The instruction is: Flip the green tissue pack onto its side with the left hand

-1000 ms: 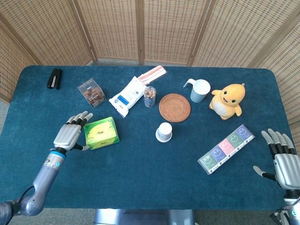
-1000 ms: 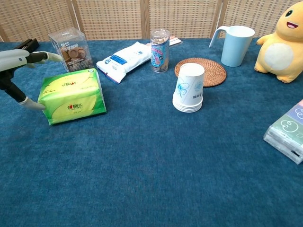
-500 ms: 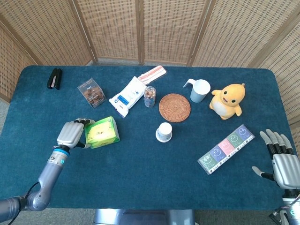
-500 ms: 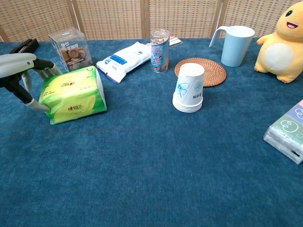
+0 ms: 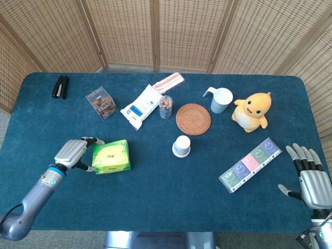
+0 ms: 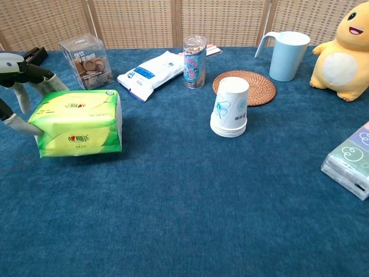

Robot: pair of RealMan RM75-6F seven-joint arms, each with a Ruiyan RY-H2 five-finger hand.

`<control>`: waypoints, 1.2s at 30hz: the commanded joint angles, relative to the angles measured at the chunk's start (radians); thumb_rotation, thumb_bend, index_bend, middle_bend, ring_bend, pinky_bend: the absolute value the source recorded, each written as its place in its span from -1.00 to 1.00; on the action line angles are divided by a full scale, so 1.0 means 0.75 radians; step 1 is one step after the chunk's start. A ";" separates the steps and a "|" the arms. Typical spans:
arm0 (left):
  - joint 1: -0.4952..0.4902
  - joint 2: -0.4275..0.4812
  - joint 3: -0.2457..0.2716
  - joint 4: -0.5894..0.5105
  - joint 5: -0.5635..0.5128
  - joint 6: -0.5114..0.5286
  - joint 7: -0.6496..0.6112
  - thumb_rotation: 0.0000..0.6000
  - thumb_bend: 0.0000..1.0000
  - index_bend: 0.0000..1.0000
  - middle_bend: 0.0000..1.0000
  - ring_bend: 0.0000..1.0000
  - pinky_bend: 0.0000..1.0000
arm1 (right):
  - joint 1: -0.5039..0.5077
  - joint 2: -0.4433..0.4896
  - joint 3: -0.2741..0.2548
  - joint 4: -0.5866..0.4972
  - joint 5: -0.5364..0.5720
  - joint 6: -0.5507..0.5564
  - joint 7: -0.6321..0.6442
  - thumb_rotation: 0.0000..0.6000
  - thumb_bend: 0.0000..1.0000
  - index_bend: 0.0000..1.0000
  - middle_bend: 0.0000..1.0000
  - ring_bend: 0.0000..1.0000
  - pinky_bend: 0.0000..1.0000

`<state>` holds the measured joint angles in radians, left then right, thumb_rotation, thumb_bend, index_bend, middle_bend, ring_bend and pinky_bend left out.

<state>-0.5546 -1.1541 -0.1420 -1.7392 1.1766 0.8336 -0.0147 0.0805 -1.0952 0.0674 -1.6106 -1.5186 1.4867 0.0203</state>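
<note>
The green tissue pack [image 5: 111, 156] lies at the front left of the blue table [image 5: 155, 207], its printed face turned towards the front in the chest view [image 6: 78, 122]. My left hand [image 5: 75, 154] grips the pack at its left end, with fingers [image 6: 43, 78] curled over the far top edge and the thumb [image 6: 17, 124] against the near side. The pack looks tipped a little off flat. My right hand [image 5: 311, 176] hangs over the table's right edge, near the front corner, fingers spread, holding nothing.
Behind the pack stand a clear box [image 5: 101, 102], a white pouch [image 5: 141, 106] and a small jar [image 5: 165, 106]. A stack of paper cups [image 5: 181, 146], a round coaster [image 5: 193, 119], a mug [image 5: 220, 99], a yellow duck toy [image 5: 252, 111] and a strip of coloured packs [image 5: 250, 164] lie further right. A black stapler [image 5: 60, 86] lies far left.
My left hand closed its fingers over the pack and drew it left and towards the front edge, tipping it. The right hand sank slightly towards the frame's bottom edge.
</note>
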 commanded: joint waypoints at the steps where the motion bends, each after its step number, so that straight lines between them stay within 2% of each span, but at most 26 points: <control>1: -0.033 0.190 -0.010 -0.092 0.088 -0.223 -0.326 1.00 -0.88 -0.22 -0.27 -0.42 -0.08 | 0.000 -0.003 -0.001 0.001 0.002 -0.002 -0.007 1.00 -1.00 -1.00 -1.00 -1.00 -1.00; 5: -0.060 0.248 -0.030 -0.081 0.117 -0.350 -0.544 1.00 -0.88 -0.19 -0.25 -0.39 -0.08 | -0.001 -0.004 0.000 0.002 0.004 0.000 -0.014 1.00 -1.00 -1.00 -1.00 -1.00 -1.00; 7: -0.087 0.277 -0.045 -0.065 0.105 -0.483 -0.721 1.00 -0.88 -0.17 -0.23 -0.37 -0.06 | 0.000 -0.005 -0.001 0.003 0.006 -0.004 -0.016 1.00 -1.00 -1.00 -1.00 -1.00 -1.00; 10: -0.118 0.287 -0.051 -0.023 0.126 -0.595 -0.816 1.00 -0.88 -0.16 -0.22 -0.36 -0.06 | 0.001 -0.006 -0.001 0.004 0.008 -0.007 -0.020 1.00 -1.00 -1.00 -1.00 -1.00 -1.00; 13: -0.142 0.257 -0.045 0.043 0.139 -0.660 -0.851 1.00 -0.88 -0.16 -0.22 -0.36 -0.06 | 0.002 -0.006 -0.002 0.003 0.011 -0.010 -0.025 1.00 -1.00 -1.00 -1.00 -1.00 -1.00; 19: -0.158 0.205 -0.022 0.097 0.119 -0.646 -0.801 1.00 -0.88 -0.18 -0.25 -0.40 -0.11 | 0.003 -0.005 -0.003 0.002 0.014 -0.016 -0.024 1.00 -1.00 -1.00 -1.00 -1.00 -1.00; 20: -0.162 0.192 -0.010 0.107 0.102 -0.634 -0.768 1.00 -0.88 -0.20 -0.32 -0.47 -0.18 | 0.003 -0.005 -0.003 0.001 0.014 -0.018 -0.023 1.00 -1.00 -1.00 -1.00 -1.00 -1.00; 21: -0.167 0.182 -0.001 0.113 0.084 -0.622 -0.737 1.00 -0.88 -0.25 -0.49 -0.62 -0.33 | 0.004 -0.004 -0.003 0.000 0.014 -0.018 -0.022 1.00 -1.00 -1.00 -1.00 -1.00 -1.00; 22: -0.171 0.172 0.010 0.120 0.065 -0.603 -0.698 1.00 -0.88 -0.35 -0.72 -0.81 -0.59 | 0.004 -0.004 -0.003 0.000 0.015 -0.018 -0.021 1.00 -1.00 -1.00 -1.00 -1.00 -1.00; 24: -0.153 0.120 0.036 0.157 -0.003 -0.427 -0.520 1.00 -0.88 -0.57 -0.99 -1.00 -0.94 | 0.003 -0.002 -0.004 0.000 0.016 -0.018 -0.018 1.00 -1.00 -1.00 -1.00 -1.00 -1.00; 25: -0.145 0.105 0.041 0.157 -0.031 -0.378 -0.470 1.00 -0.88 -0.68 -1.00 -1.00 -1.00 | 0.003 -0.002 -0.004 0.000 0.016 -0.018 -0.017 1.00 -1.00 -1.00 -1.00 -1.00 -1.00; 31: -0.112 0.011 0.055 0.121 -0.247 -0.019 -0.071 1.00 -0.89 -0.79 -1.00 -1.00 -1.00 | 0.005 -0.002 -0.005 0.001 0.016 -0.025 -0.015 1.00 -1.00 -1.00 -1.00 -1.00 -1.00; 36: -0.105 -0.026 0.045 0.125 -0.302 0.109 0.075 1.00 -0.89 -0.81 -1.00 -1.00 -1.00 | 0.006 -0.004 -0.006 0.001 0.016 -0.027 -0.020 1.00 -1.00 -1.00 -1.00 -1.00 -1.00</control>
<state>-0.6442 -1.1377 -0.1104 -1.6476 0.9968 0.8434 -0.0326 0.0852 -1.0981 0.0628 -1.6099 -1.5067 1.4667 0.0052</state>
